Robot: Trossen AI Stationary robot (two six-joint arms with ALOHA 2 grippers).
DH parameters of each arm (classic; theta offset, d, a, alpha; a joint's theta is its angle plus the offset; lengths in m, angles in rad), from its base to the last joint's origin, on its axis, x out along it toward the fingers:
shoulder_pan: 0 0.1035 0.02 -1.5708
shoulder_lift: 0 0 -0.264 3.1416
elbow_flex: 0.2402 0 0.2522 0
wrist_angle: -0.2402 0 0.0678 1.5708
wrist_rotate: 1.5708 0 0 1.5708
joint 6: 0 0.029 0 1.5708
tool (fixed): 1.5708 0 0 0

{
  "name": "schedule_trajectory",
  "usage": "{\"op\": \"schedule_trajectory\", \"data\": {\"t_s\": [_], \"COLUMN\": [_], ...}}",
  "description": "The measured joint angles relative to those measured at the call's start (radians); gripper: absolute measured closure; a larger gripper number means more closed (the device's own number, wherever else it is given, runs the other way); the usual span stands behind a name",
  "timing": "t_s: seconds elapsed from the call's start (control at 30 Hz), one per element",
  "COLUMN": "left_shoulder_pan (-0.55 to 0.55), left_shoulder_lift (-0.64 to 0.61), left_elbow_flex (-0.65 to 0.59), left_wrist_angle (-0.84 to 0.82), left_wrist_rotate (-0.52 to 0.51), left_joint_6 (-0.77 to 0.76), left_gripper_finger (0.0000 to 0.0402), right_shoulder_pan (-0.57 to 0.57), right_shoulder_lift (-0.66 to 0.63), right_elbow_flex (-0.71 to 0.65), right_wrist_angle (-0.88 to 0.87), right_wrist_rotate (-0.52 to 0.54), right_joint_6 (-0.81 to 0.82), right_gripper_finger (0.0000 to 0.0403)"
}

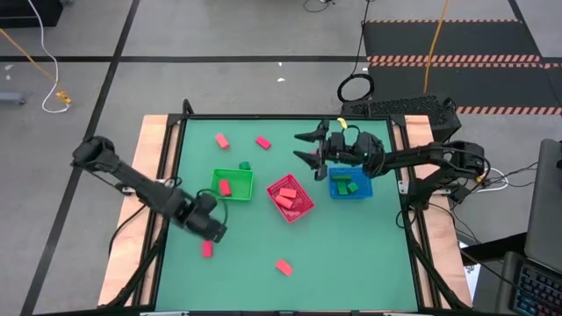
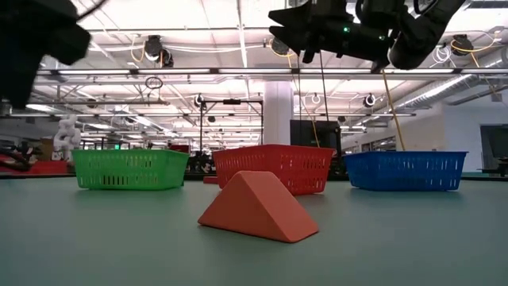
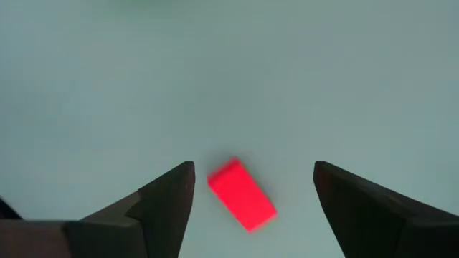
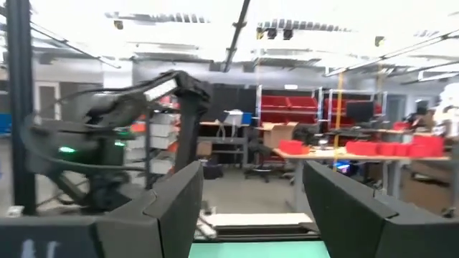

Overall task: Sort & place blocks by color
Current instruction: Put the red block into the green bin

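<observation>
left gripper [image 1: 213, 233]: held open above a red block [image 1: 207, 249] near the table's [image 1: 351, 263] front-left corner, nothing gripped | right gripper [image 1: 309, 147]: open, empty, raised behind the red basket [image 1: 291, 198] | risk: block lies askew between the fingers; it may be twisted or pushed aside if closed off-centre

A: What sits around the square red mesh basket [image 1: 291, 199] in the middle of the green table mat [image 1: 351, 254]?

B: A square green mesh basket [image 1: 234, 184] just to its left, and a square blue mesh basket [image 1: 350, 185] to its right.

A: And beyond the table?

B: Far behind the blue basket, a coiled black cable [image 1: 356, 88] lies on the grey floor, beside a black floor mat with striped edges [image 1: 457, 39].
</observation>
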Motion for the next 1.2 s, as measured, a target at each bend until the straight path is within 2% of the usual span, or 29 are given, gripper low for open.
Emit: {"op": "schedule_trajectory", "data": {"t_s": [0.17, 0.27, 0.57, 0.8, 1.0, 1.2], "left_shoulder_pan": [-0.109, -0.128, -0.138, -0.166, -0.189, -0.199], "left_shoulder_lift": [0.047, 0.103, 0.215, 0.263, 0.291, 0.367], "left_elbow_flex": [0.000, 0.000, 0.000, 0.000, 0.000, 0.002], "left_wrist_angle": [-0.021, -0.010, 0.149, 0.151, 0.137, 0.128], "left_wrist_rotate": [-0.035, -0.035, 0.019, 0.078, 0.067, 0.069], "left_joint_6": [-0.232, -0.289, -0.349, -0.417, -0.457, -0.428], "left_gripper_finger": [0.0117, 0.0119, 0.0117, 0.0117, 0.0117, 0.0117], "right_shoulder_pan": [-0.052, -0.073, -0.096, -0.096, -0.096, -0.095], "right_shoulder_lift": [0.000, 0.000, 0.000, 0.000, 0.000, 0.000], "right_elbow_flex": [0.000, 0.000, 0.000, 0.000, 0.000, 0.000], "right_wrist_angle": [0.053, 0.070, 0.122, 0.142, 0.143, 0.147], "right_wrist_rotate": [0.000, 0.000, 0.000, -0.001, -0.001, -0.004], "right_joint_6": [-0.007, 0.008, 0.024, 0.024, 0.028, 0.053], "right_gripper_finger": [0.0167, 0.0167, 0.0167, 0.0167, 0.0167, 0.0167]}}
